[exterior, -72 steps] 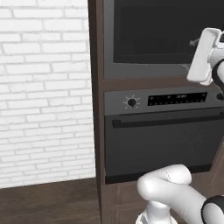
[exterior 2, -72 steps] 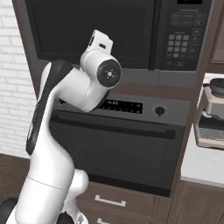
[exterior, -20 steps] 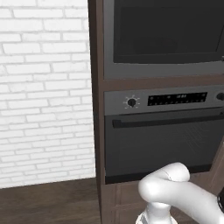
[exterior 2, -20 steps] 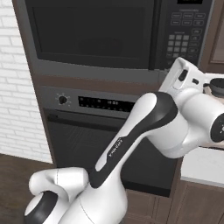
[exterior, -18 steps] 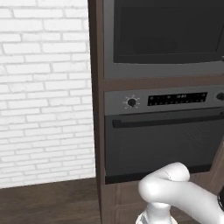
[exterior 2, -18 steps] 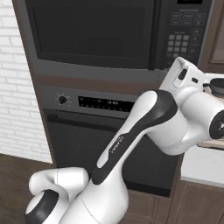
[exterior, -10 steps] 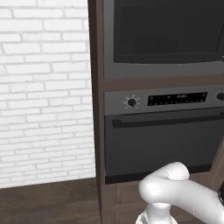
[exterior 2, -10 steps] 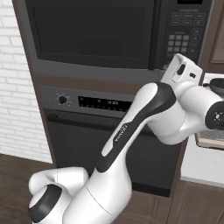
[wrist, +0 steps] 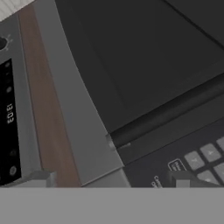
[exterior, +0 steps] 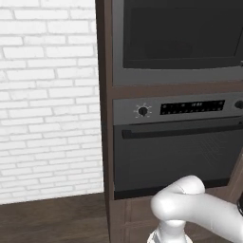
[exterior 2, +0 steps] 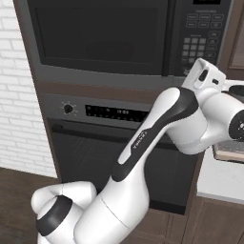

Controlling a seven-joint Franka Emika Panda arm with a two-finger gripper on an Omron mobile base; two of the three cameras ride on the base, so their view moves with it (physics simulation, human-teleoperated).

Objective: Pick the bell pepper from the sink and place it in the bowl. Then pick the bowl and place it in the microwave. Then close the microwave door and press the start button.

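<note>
Our fingers [wrist: 113, 180] stand spread wide with nothing between them, the two tips [wrist: 40, 178] just rising at the bottom of the hand view. Straight ahead of them lies the microwave [exterior 2: 114, 35]: its door [wrist: 144, 52] fills the space beyond the tips, shut as far as we can tell, and the keypad [wrist: 205, 159] sits beside one tip. Off the other tip runs the oven's display strip [wrist: 9, 114].

The pepper, bowl and sink are out of sight from here, but we judge the work is nearly done. The hand is aimed at the right place; we would do well to press the start button next.

The display digits are clear enough, but the keypad lettering is too blurred to read.
</note>
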